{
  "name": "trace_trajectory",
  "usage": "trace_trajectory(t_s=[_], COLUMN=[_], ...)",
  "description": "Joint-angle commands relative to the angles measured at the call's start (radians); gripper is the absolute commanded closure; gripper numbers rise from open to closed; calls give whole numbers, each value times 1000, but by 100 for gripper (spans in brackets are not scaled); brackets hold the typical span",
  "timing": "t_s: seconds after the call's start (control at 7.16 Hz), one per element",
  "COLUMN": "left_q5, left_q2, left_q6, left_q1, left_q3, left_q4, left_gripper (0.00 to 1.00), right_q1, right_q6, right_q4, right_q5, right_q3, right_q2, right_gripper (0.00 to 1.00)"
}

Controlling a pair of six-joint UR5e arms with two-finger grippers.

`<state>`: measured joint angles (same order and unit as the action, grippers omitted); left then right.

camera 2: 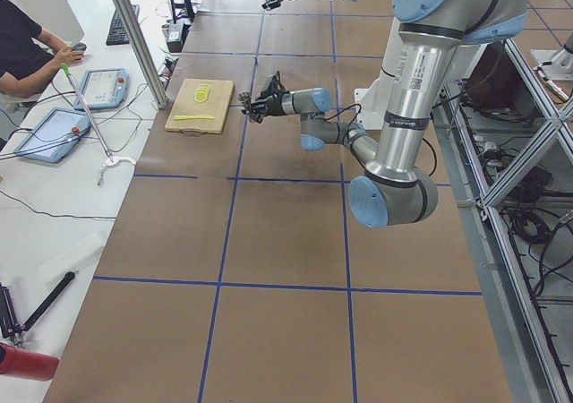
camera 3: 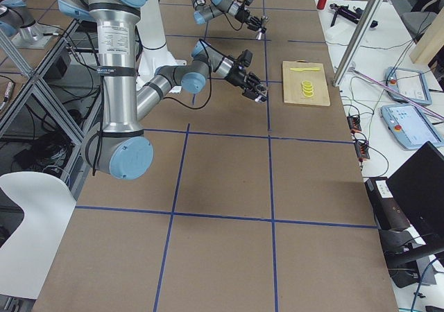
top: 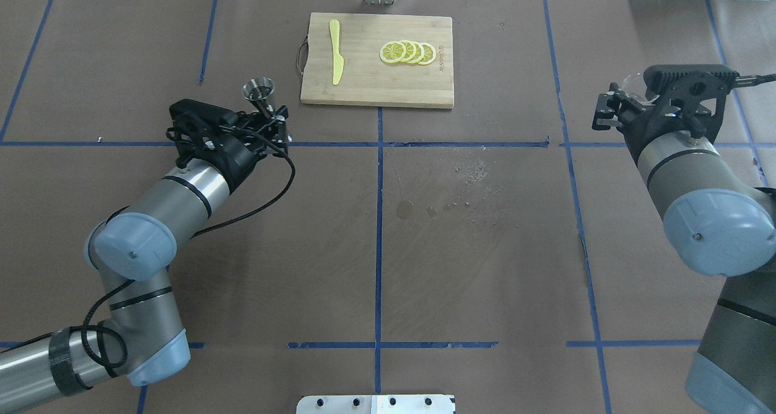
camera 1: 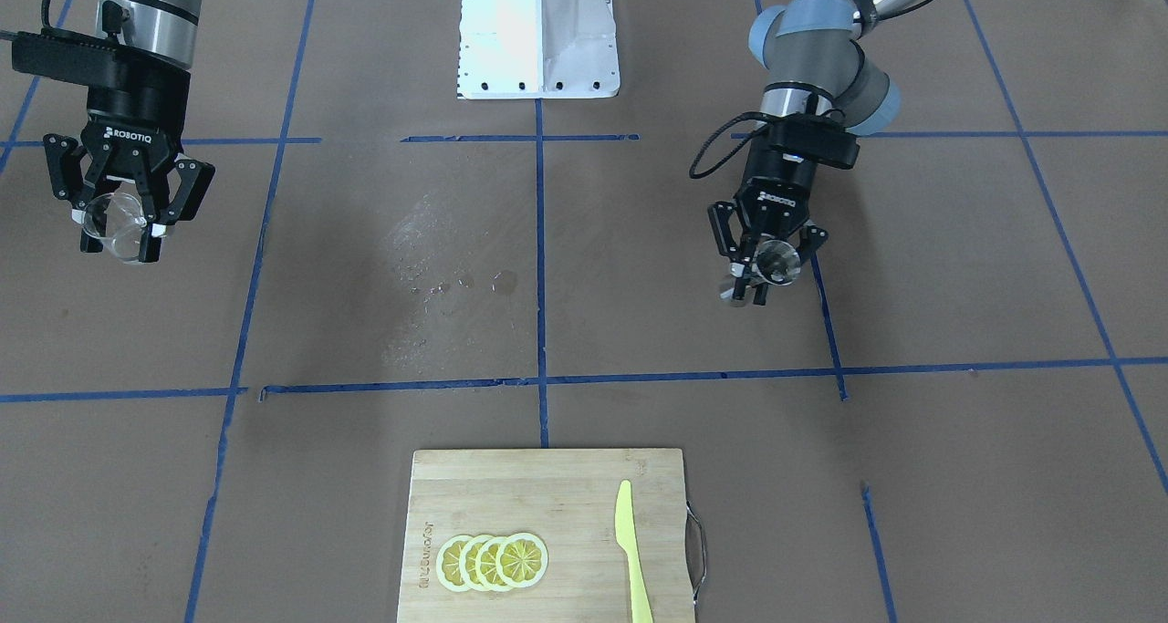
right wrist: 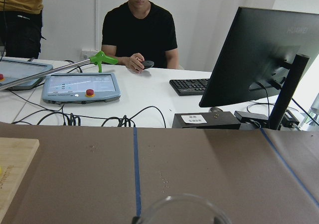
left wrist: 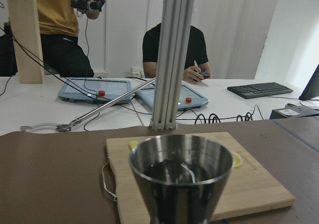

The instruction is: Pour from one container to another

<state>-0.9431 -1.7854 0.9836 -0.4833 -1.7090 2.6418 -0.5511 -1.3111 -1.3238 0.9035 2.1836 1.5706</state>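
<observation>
My left gripper (camera 1: 765, 275) is shut on the narrow waist of the shiny steel jigger (camera 1: 777, 260), and holds it upright above the table. The left wrist view fills with the jigger's open top cone (left wrist: 182, 176); its inside is dark. In the overhead view the jigger (top: 259, 91) stands just ahead of the left gripper (top: 271, 121), near the cutting board's handle. Far across the table, my right gripper (camera 1: 120, 240) is shut on the clear glass cup (camera 1: 111, 220), lifted off the surface. Only the cup's rim (right wrist: 180, 196) shows in the right wrist view.
A wooden cutting board (top: 376, 80) at the table's far edge carries lemon slices (top: 407, 52) and a yellow-green knife (top: 335, 59). Water drops (top: 448, 205) lie on the brown table between the arms. The white robot base (camera 1: 538, 35) is at the middle of the table's near edge. People sit at desks beyond.
</observation>
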Motion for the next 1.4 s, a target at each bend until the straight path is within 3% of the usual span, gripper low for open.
trace_trajectory(t_s=[0.0,0.28,0.42,0.56,0.7,0.98,1.26], left_q5=[120,251,257,257,259,264,378], left_q2=[133,197,202,201,202,231,230], left_q6=[114,240,333,360,362,363,398], left_q1=[-5,0,6,12,18,23,90], left_q3=[-24,-15,-20,-15,-8,2,31], left_q4=[-2,-35,-150,-178,-180,-181,-181], left_gripper=[100,100,100,100,100,100,100], right_q1=[2,14,31,39,57,184,255], right_q6=[-137,-138,-139,-137,-137,-137,-137], right_q4=[1,33,239,403,417,420,420], right_q5=[6,9,8,3,-15,-183,-242], right_q3=[-11,-13,-51,-89,-96,-139,-166], right_q2=[15,23,105,183,201,204,206], right_gripper=[100,100,100,100,100,100,100])
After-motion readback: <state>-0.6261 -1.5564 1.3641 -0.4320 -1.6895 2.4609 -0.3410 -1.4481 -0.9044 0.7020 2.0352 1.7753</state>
